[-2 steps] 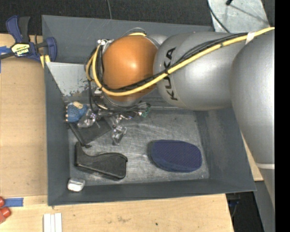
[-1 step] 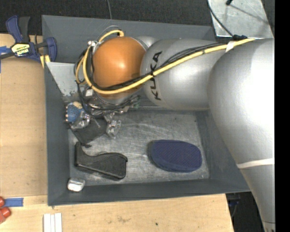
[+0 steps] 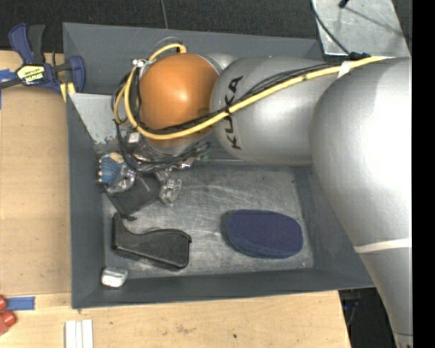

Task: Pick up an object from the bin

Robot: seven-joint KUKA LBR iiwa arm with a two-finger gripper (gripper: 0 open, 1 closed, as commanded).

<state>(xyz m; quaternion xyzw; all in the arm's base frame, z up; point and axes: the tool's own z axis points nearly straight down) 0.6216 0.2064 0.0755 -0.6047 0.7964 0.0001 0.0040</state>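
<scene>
In the bin's (image 3: 203,293) ten o'clock corner, the gripper (image 3: 156,183) hangs low beneath the arm's orange wrist cover (image 3: 175,93), close above the grey floor. Whether it is wide or narrow cannot be told, because the cover and the yellow cables (image 3: 203,124) looped round it hide most of it from above.

Just beside the gripper, at its nine o'clock, a small blue thing (image 3: 110,170) with pale bits lies against the bin's left wall. It is the nearest thing to the gripper. At the gripper's seven o'clock sits a dark block (image 3: 133,199), touching or nearly touching it. It may be a loose thing or part of the tool; the view does not settle it.

Further toward six o'clock, a flat black curved piece (image 3: 152,246) lies on the floor, and a small white thing (image 3: 113,277) rests in the bin's seven o'clock corner. Well apart from the gripper, at its four o'clock, lies a dark blue oval pad (image 3: 262,233).
</scene>
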